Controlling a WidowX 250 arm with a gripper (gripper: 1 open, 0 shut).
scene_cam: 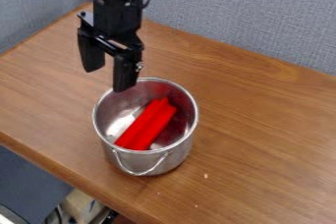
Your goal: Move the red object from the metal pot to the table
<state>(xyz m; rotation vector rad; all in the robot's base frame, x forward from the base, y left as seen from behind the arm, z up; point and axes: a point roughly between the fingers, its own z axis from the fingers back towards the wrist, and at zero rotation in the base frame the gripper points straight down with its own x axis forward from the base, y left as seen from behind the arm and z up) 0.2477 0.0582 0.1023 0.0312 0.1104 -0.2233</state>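
The red object (147,126) lies slanted inside the metal pot (145,127), which stands near the front edge of the table (250,110). The claw (108,67) hangs above the pot's far-left rim, spread wide and empty.

Pincer (108,64) points down (jaws spread wide), empty.

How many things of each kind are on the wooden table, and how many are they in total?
Metal pot: 1
Red object, lying inside the pot: 1
Total: 2
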